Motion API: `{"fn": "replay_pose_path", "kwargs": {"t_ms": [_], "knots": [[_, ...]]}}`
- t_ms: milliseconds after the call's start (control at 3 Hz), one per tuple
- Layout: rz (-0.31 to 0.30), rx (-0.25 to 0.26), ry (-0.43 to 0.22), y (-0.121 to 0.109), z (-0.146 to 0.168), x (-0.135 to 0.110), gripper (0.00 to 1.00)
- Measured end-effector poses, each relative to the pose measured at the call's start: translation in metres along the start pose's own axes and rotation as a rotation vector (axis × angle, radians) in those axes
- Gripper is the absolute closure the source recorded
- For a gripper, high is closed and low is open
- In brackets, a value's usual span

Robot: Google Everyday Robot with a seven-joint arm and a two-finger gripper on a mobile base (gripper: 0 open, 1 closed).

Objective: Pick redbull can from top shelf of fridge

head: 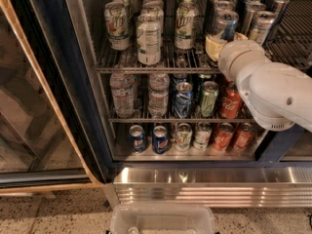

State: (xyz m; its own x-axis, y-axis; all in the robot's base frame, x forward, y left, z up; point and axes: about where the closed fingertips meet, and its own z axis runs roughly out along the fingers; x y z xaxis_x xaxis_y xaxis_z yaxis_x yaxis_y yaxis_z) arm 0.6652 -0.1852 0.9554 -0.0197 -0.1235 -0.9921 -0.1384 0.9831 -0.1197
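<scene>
The hand is at the front of the top shelf of the fridge. The redbull can stands upright, touching the hand. The hand is clamped on the can. This looks like the grasping step. The next move calls for a straight pull outward, clear of the slim grey cans to the hand's right.
</scene>
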Motion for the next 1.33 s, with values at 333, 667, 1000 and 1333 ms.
{"fn": "replay_pose_path", "kwargs": {"t_ms": [333,667,1000,1333], "knots": [[0.006,-0.008,0.0,0.0,-0.012,-0.011,1.0],[0.012,-0.02,-0.008,0.001,-0.025,-0.025,1.0],[0.03,-0.044,-0.015,0.004,-0.037,-0.04,1.0],[0.083,-0.095,-0.006,0.007,-0.05,-0.052,1.0]]}}
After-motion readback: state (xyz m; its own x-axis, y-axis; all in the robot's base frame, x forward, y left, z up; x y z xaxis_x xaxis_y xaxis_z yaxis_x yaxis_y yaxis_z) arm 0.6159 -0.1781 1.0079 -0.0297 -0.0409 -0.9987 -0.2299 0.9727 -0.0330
